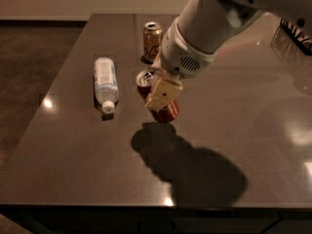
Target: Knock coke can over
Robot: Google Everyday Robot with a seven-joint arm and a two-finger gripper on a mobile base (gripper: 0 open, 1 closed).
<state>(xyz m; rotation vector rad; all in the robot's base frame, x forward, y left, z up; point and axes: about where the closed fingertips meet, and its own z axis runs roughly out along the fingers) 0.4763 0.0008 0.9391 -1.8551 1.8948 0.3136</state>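
The coke can (167, 111), red with a silver top, is held tilted above the dark table (73, 160), its top leaning left toward the bottle and its base down to the right. My gripper (156, 95) hangs from the big white arm at the upper right and is shut on the coke can. One cream finger (163, 94) lies across the can's front side; the other finger is hidden behind the can. The arm's shadow falls on the table just in front of the can.
A clear plastic bottle (106, 83) with a white label lies on its side left of the can, cap toward the front. A gold-brown can (152, 40) stands upright behind it. A dark wire basket (292, 35) sits at the far right. The table's left edge drops to the floor.
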